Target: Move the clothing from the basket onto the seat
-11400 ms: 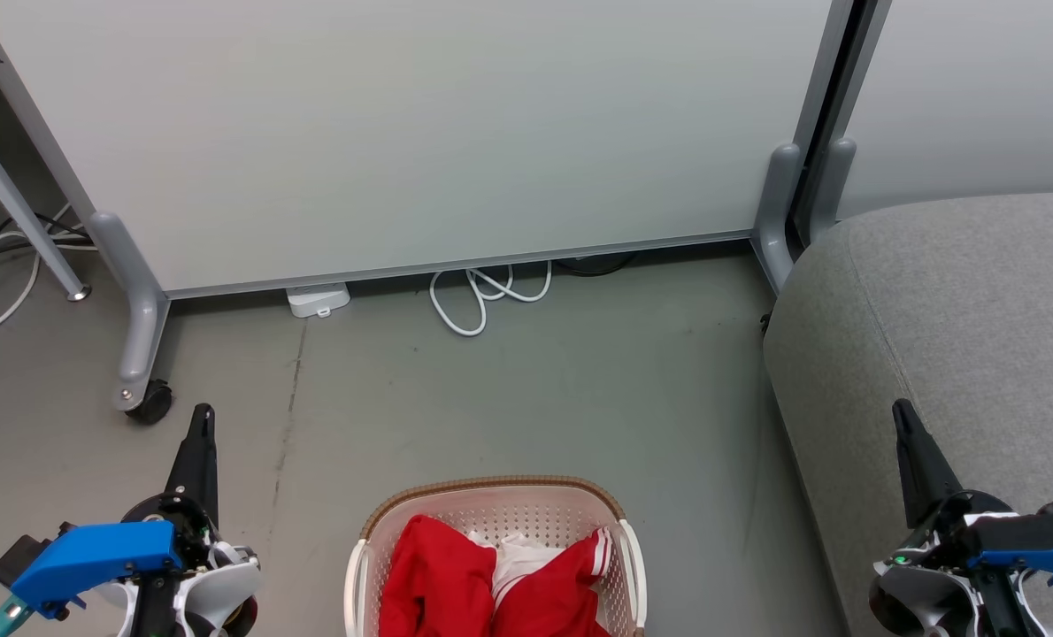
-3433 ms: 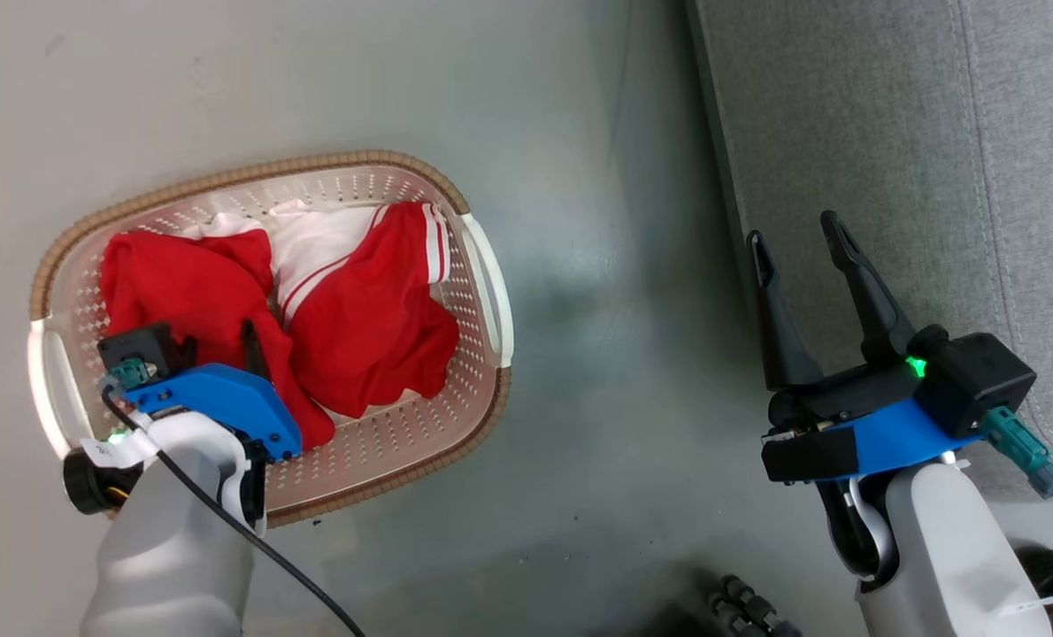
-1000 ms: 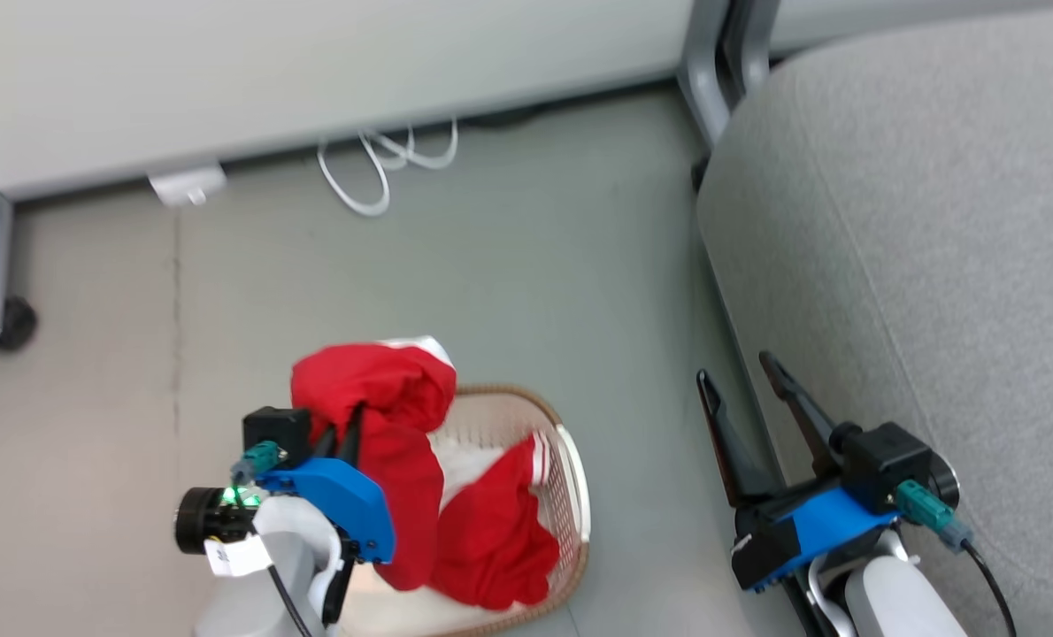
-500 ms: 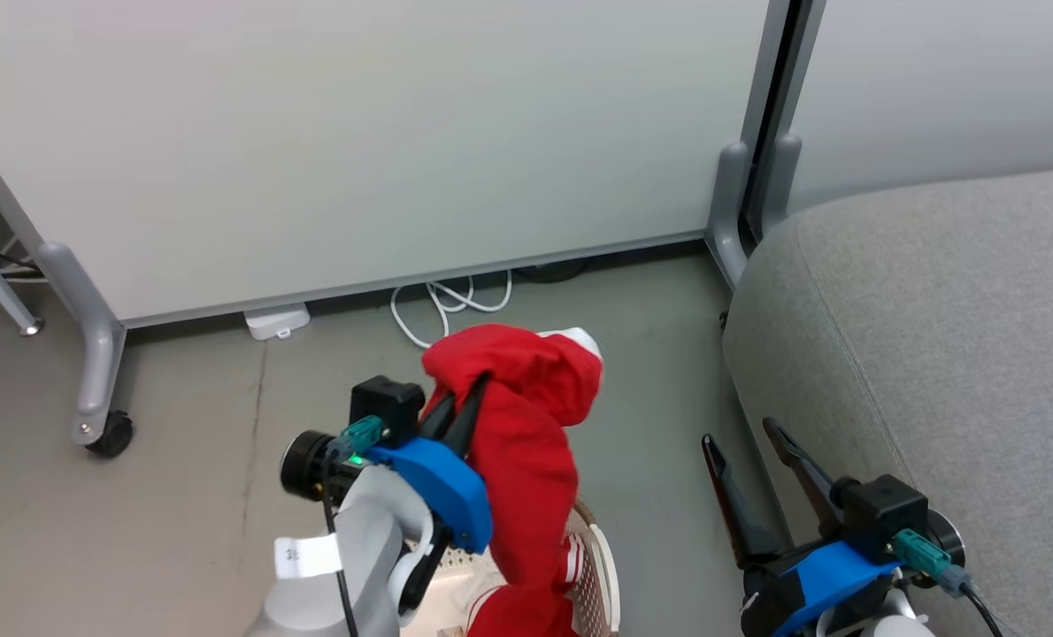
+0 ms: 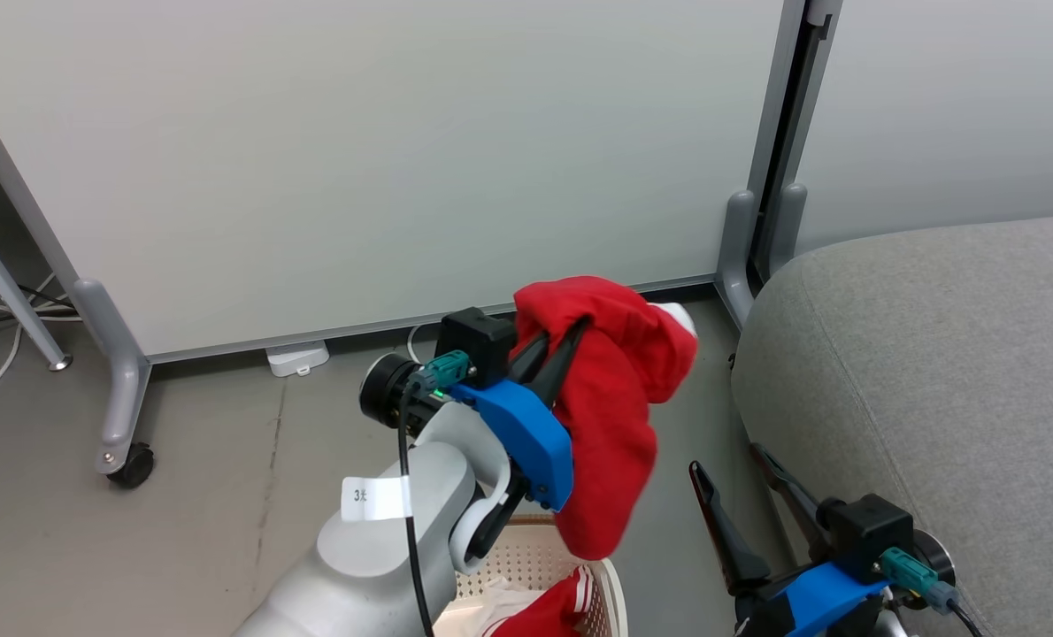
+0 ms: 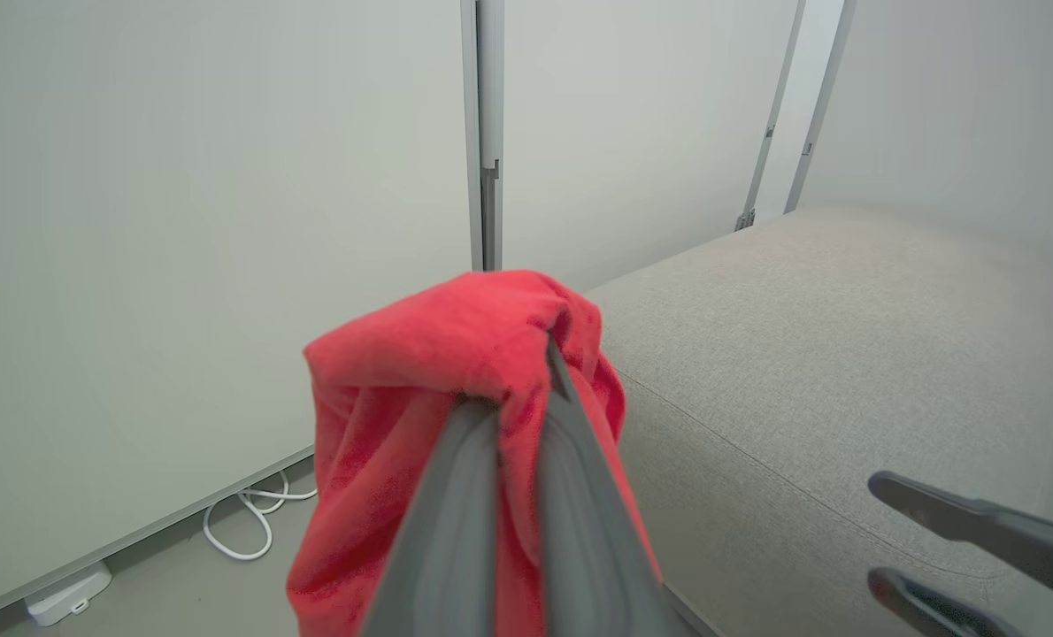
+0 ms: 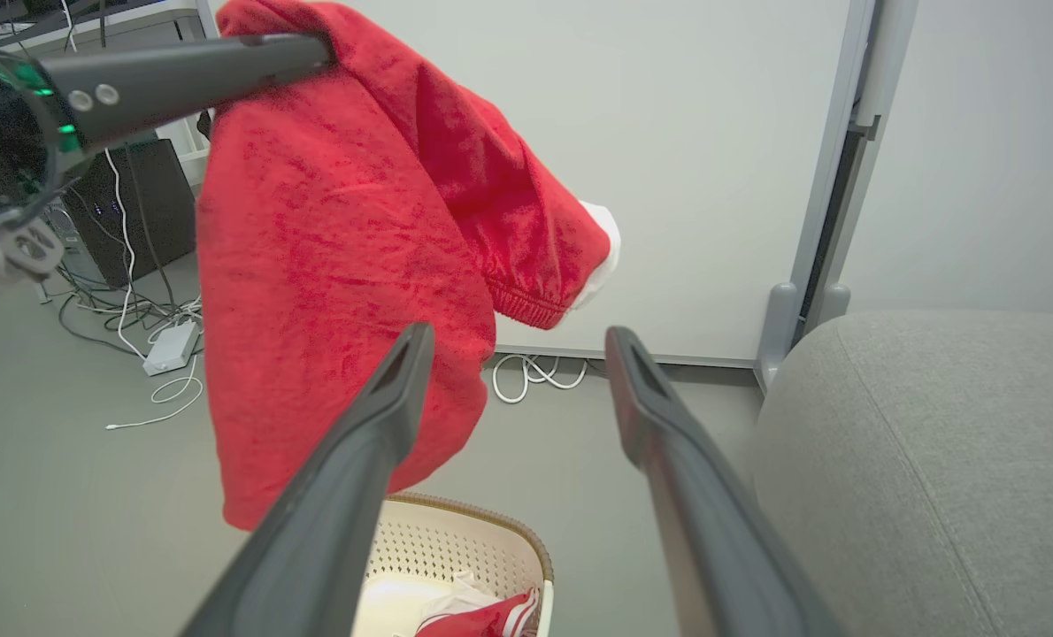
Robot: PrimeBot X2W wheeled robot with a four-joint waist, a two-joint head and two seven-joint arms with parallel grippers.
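carry | left tool [image 5: 566,334] clamped on red garment [image 5: 615,416], now lifted clear of basket [image 5: 613,588] | seat [image 5: 933,372] at 3 o'clock, next | right tool [image 5: 724,456] apart, empty

Lifted the left end effector [image 5: 566,336] from down inside the basket [image 5: 531,566] to well above it, clamped on a red garment [image 5: 615,416] now hanging over the basket's rim; striped garment [image 5: 549,615] left lying inside the basket.
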